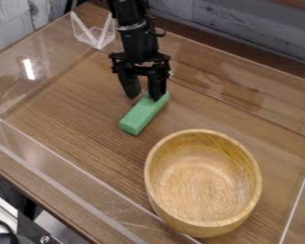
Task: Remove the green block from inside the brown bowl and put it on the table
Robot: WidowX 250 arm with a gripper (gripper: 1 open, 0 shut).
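The green block (pixel 138 118) lies flat on the table (pixel 66 110), up and to the left of the brown bowl (pixel 152 170). The bowl is empty and stands upright at the front right. My gripper (pixel 145 95) points down over the block's far end. It is open, with one black finger on each side of that end. The block's near end lies free on the wood, a short way from the bowl's rim.
Clear plastic walls (pixel 41 57) run along the table's edges. A grey plank wall (pixel 244 24) stands behind. Bare wood stretches left of the block and at the back right.
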